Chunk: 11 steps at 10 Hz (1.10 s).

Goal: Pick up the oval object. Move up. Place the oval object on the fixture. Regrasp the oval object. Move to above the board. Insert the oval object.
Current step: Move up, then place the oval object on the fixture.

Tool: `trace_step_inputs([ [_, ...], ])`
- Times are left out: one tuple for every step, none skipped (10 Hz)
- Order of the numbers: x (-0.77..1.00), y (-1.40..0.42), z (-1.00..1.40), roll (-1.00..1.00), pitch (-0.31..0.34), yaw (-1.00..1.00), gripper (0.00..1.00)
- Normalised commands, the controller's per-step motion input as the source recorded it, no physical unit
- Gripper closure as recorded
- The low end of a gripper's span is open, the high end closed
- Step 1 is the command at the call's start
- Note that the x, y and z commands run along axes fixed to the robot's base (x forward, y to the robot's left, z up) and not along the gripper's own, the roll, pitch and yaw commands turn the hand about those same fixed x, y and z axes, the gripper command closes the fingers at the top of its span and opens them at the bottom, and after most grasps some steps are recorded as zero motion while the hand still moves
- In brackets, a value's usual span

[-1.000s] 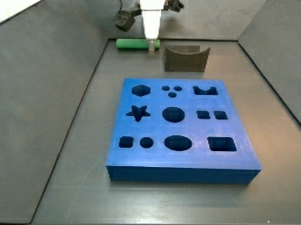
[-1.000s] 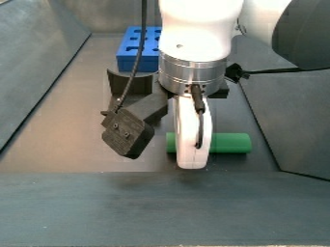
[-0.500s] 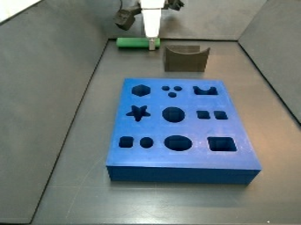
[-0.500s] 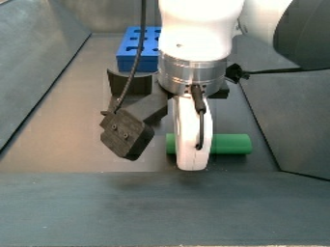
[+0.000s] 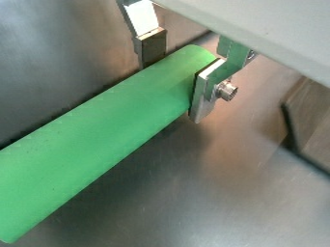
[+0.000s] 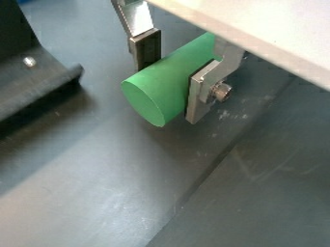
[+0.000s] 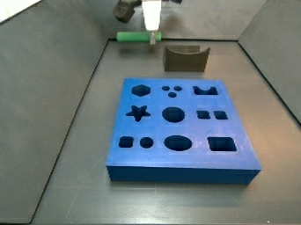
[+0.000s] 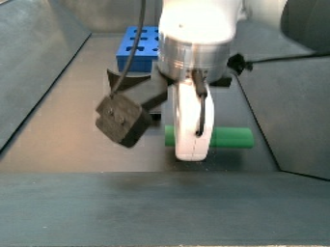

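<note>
Bench (image 7: 70,158): grey, walled on the sides, with wide bare floor around the board in a side view. Board (image 7: 180,129): thick blue slab with star, hexagon, round, square and oval cut-outs, all open; it is mostly hidden behind the arm in the side view from the opposite end, where only a corner shows (image 8: 134,43). Fixture (image 7: 186,58): small dark block with a notch in its top, standing beyond the board's far edge and apart from it, near the back wall. Gripper (image 7: 150,33): at the far end of the bench, beside the fixture; its upper body is cut off by the frame edge in both side views. Oval object (image 7: 135,37): smooth bright green rod, uniform colour, rounded end face seen in a wrist view (image 6: 165,80); it lies roughly level, held crosswise between the fingers (image 5: 210,85), and the white gripper body covers its middle in a side view (image 8: 229,138). The silver plates sit closed against opposite flanks of the rod in both wrist views. Whether the rod is clear of the floor cannot be judged with certainty. A dark boxy unit on the wrist (image 8: 120,118) hides part of the fixture in that side view.
</note>
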Motion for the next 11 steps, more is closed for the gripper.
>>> trace_step_inputs([
  [0.01, 0.03, 0.49, 0.01, 0.068, -0.02, 1.00],
  [-0.01, 0.02, 0.28, 0.03, 0.074, -0.02, 1.00],
  [-0.01, 0.01, 0.18, 0.04, 0.073, -0.02, 1.00],
  [0.00, 0.00, 1.00, 0.00, 0.000, 0.00, 1.00],
  [-0.01, 0.00, 1.00, 0.00, 0.013, 0.00, 1.00],
  [-0.02, -0.01, 1.00, 0.00, 0.037, 0.00, 1.00],
  [-0.02, 0.00, 1.00, 0.01, 0.045, -0.01, 1.00],
  [-0.03, -0.01, 1.00, 0.03, 0.057, -0.01, 1.00],
  [-0.03, 0.00, 1.00, 0.04, 0.067, -0.02, 1.00],
  [-0.03, 0.00, 1.00, 0.06, 0.080, -0.02, 1.00],
  [-0.03, -0.01, 1.00, 0.07, 0.084, -0.02, 1.00],
])
